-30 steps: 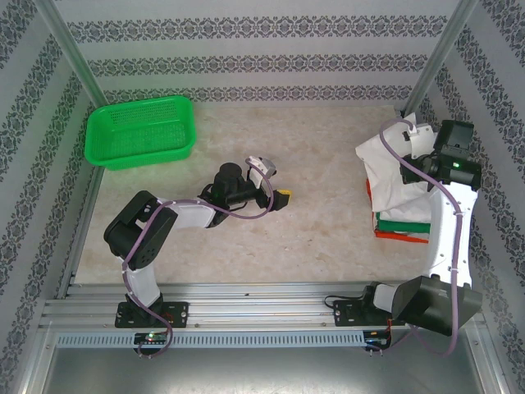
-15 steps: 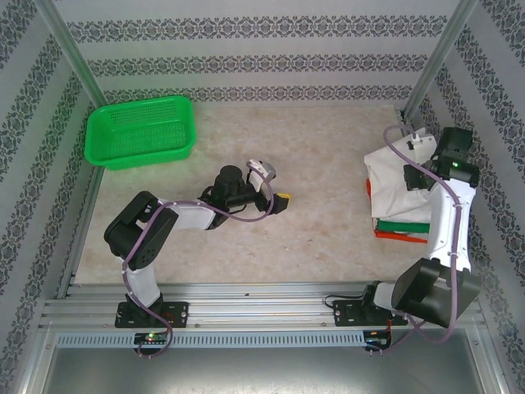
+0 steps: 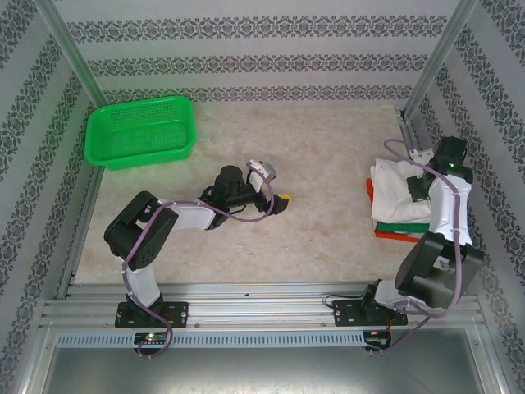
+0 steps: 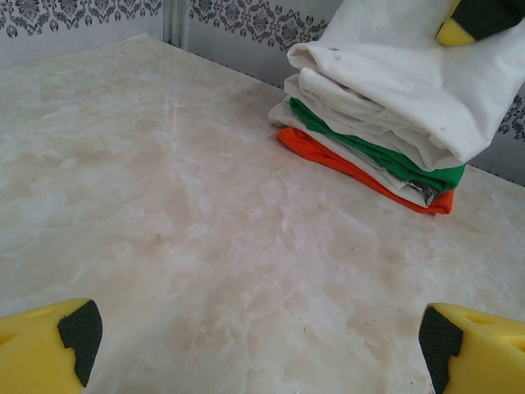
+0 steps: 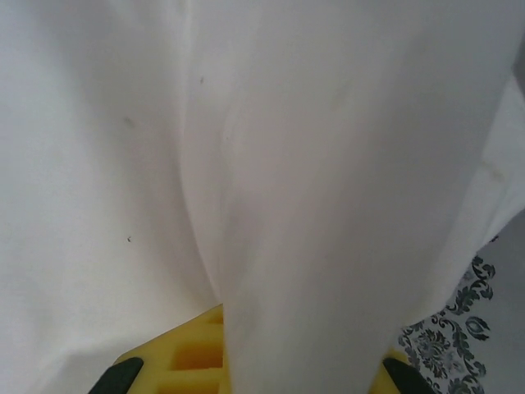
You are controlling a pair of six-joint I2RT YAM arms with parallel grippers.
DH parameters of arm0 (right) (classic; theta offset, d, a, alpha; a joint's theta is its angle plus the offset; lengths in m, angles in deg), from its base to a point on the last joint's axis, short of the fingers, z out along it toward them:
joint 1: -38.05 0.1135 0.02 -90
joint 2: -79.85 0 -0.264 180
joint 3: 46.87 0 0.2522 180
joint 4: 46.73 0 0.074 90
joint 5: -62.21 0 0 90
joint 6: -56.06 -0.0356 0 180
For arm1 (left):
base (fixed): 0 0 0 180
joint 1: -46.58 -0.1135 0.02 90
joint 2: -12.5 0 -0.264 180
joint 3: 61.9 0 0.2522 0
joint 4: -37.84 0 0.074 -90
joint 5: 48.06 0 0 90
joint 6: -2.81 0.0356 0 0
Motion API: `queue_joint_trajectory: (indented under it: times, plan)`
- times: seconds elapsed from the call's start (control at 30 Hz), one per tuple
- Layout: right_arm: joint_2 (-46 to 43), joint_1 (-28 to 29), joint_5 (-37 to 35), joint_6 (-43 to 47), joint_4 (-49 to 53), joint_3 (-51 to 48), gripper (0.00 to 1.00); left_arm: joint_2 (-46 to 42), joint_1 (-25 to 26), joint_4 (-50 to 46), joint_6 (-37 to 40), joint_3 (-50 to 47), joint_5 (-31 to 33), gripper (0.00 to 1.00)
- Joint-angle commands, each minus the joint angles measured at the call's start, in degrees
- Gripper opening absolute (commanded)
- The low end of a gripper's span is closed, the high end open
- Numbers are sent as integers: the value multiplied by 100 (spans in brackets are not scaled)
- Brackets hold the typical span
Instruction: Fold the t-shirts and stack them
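Seen from above, a pale marbled table (image 3: 328,164) sits between walls (image 3: 246,57) papered in grey floral bands. Two robot arms are bolted at the near edge. A green mesh basket (image 3: 141,131) stands at the far left corner, well apart from both arms.

The left arm lies low across the middle of the table. The left gripper (image 3: 275,184) points to the right with its jaws spread fully wide and nothing between them. In its wrist camera, its two yellow fingertips (image 4: 49,341), each with a black pad, sit at the bottom corners with bare tabletop between them.

The t-shirts are in a folded stack (image 3: 400,228) at the right side of the table, close to the right wall. From the left wrist camera the layers can be told apart: orange-red at the bottom, white, then green, then more white. A larger, looser white shirt (image 3: 390,193) lies on top, its cloth spilling over the edge of the stack nearest the wall.

The right arm rises from its base and bends in over the stack. The right gripper (image 3: 413,187) is down on the white shirt with its jaws closed. In its wrist camera, white cloth is pressed close to the lens, and a long fold runs down between the yellow fingers, so it has hold of that shirt. A sliver of patterned wall shows at the lower right.
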State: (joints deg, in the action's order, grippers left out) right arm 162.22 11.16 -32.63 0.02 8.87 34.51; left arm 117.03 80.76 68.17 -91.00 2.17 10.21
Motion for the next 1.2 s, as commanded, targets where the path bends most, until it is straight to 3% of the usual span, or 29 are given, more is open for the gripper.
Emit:
queue_joint_trajectory:
  times: [0.0, 0.07, 0.1, 0.2, 0.33, 0.5, 0.6, 0.7, 0.9, 1.0, 1.1, 1.17]
  plan:
    - [226, -51, -527, 177, -317, -62, 19, -99, 72, 81, 61, -16, -69, 100]
    - [240, -31, -615, 109, -368, -47, 40, -113, 72, 90, 64, -38, -51, 100]
    - [192, -25, -701, 59, -411, -40, 57, -127, 70, 97, 52, -55, -33, 100]
    - [-102, 56, -851, -215, -517, 54, 77, -157, 72, 108, 47, -99, 3, 100]
    - [-703, 365, -842, -1074, -823, 66, 81, -144, 72, 150, 38, -126, 29, 100]
    - [-1059, 252, 999, -2928, -1001, -286, 83, -151, 71, 264, -38, -109, 87, 100]
    - [-845, 82, 1685, -3941, -932, -445, 83, -168, 72, 301, -58, -108, 117, 100]
    - [-385, -270, 2193, -4796, -632, -429, 73, -196, 72, 310, -73, -121, 147, 100]
    - [303, -954, 2243, -4878, -919, -709, 74, -268, 72, 240, -20, -163, 203, 100]
    - [563, -1006, 2354, -4390, -990, -719, 91, -257, 72, 239, -1, -154, 254, 100]
    - [331, -929, 2597, -4235, -1110, -788, 96, -218, 70, 240, -5, -122, 281, 100]
    - [-9, -751, 2309, -4130, -1168, -827, 98, -206, 72, 240, -25, -101, 272, 100]
